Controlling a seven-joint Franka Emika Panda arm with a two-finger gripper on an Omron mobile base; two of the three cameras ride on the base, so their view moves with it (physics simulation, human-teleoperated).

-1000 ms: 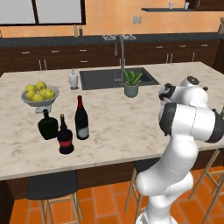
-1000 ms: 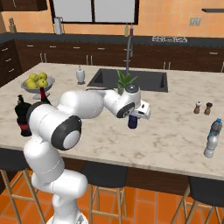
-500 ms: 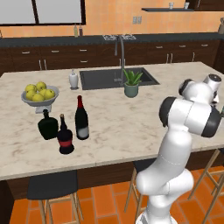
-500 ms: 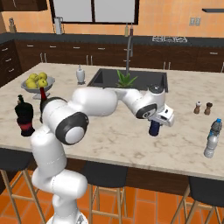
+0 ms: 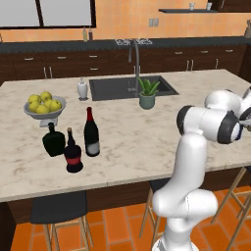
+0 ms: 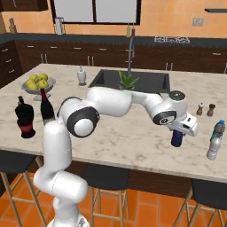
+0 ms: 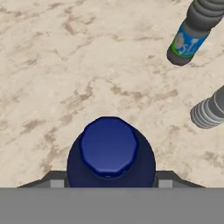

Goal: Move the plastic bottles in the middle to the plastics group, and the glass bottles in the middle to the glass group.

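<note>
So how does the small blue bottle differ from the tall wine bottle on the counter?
The blue bottle is short and blue all over with a dark cap; the wine bottle is tall, slim and dark with a red neck and pale label. The blue bottle sits in the gripper at the counter's right end; the wine bottle stands free beside two dark bottles on the left. Both are upright.
</note>
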